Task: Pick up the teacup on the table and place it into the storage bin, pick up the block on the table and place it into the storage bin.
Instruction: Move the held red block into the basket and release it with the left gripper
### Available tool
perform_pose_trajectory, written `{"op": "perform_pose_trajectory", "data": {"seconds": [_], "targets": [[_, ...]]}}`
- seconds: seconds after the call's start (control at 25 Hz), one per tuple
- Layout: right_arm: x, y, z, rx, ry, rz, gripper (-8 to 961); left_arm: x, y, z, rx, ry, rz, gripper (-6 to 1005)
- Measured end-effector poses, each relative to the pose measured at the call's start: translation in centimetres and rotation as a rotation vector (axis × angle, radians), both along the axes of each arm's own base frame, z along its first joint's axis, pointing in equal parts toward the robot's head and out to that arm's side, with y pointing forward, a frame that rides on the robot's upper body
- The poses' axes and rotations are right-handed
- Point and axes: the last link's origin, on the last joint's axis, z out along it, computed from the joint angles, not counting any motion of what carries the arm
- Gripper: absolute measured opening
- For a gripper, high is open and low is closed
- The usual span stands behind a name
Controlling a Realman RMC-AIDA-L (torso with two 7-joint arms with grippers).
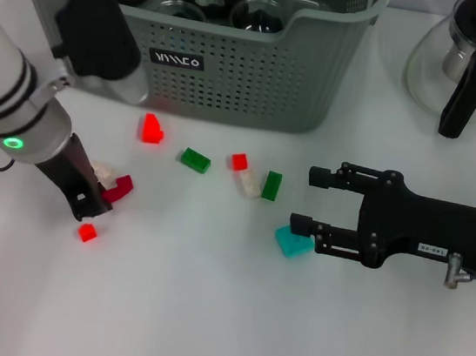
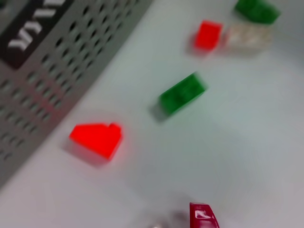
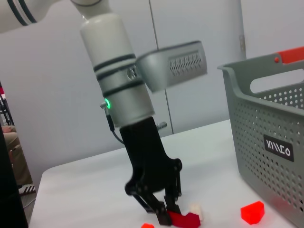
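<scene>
Gripping dark-red block (image 1: 119, 187), left pincer (image 1: 94, 203); white block (image 1: 103, 172) touching; right pincer (image 1: 312, 201) open.

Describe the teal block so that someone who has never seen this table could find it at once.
Start at the storage bin and come forward past the scattered blocks to the right tool, which lies low over the table. The teal block sits by its lower finger, the only teal piece among red, green and white ones.
</scene>
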Motion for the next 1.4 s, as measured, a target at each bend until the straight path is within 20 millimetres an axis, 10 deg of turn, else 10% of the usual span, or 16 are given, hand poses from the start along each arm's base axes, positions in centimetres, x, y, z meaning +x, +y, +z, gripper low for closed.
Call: {"op": "perform_pose_trajectory", "data": {"seconds": [0.48,0.8,1.04,1.4], "targets": [[0.0,0.0,0.0,-0.002,0.003,0.001,746,0.8,0.1,8.8,-0.145,-0.994,0.026,157],[0.0,0.1,0.0,-0.001,-0.005,-0.002,746,4.3,2.0,10.4,-0.033,-1.559,0.042,158],[-0.1,0.2,-0.1,-0.001,-0.008,0.002,746,6.8,7.1,12.1,0.152,-1.419,0.131,157],[-0.1,0.2,-0.3,-0.003,-0.007,-0.002,746,7.2,15.1,10.7,0.479,-0.699,0.298,156]]}}
